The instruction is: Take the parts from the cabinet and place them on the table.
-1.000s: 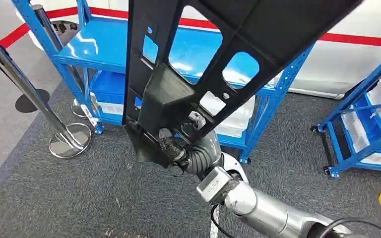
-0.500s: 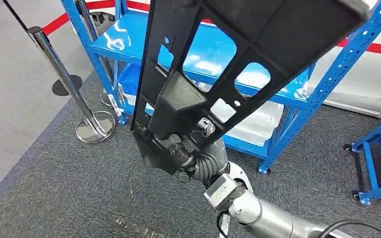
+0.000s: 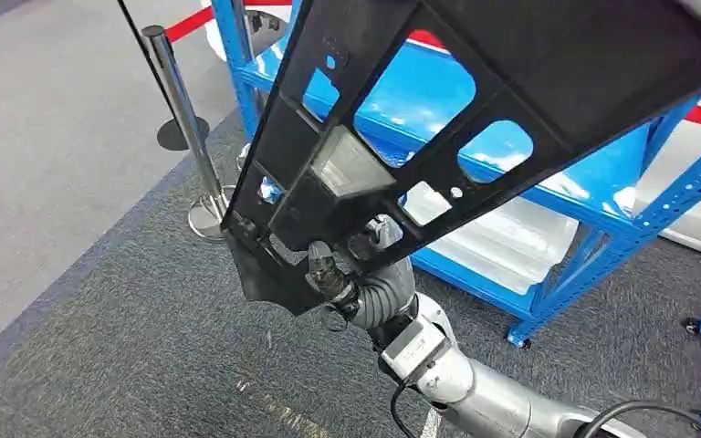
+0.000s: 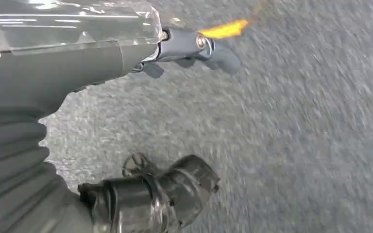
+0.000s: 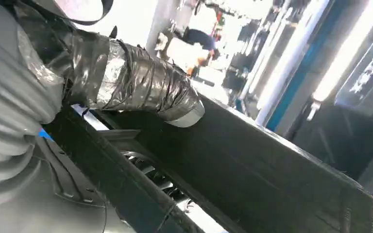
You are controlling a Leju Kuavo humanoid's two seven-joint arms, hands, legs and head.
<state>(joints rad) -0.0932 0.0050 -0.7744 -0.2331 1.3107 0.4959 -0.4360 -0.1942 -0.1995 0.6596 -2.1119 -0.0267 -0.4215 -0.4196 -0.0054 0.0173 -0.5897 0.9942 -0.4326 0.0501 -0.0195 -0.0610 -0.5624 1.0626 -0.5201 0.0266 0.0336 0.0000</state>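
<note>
The whole head view shifts — the camera turns, so the background slides rather than the things themselves. The blue rack (image 3: 548, 155) now sits further right and closer, its shelf filling the space behind the black part (image 3: 475, 109). The chrome post (image 3: 187, 137) moves from the left edge toward the middle-left, and the second blue rack that stood at the right is almost gone, a corner of it left at the lower right edge. More grey floor shows on the left. The part tilts a little more in the right hand (image 3: 342, 269) — its flat middle panel now catches light and looks pale
</note>
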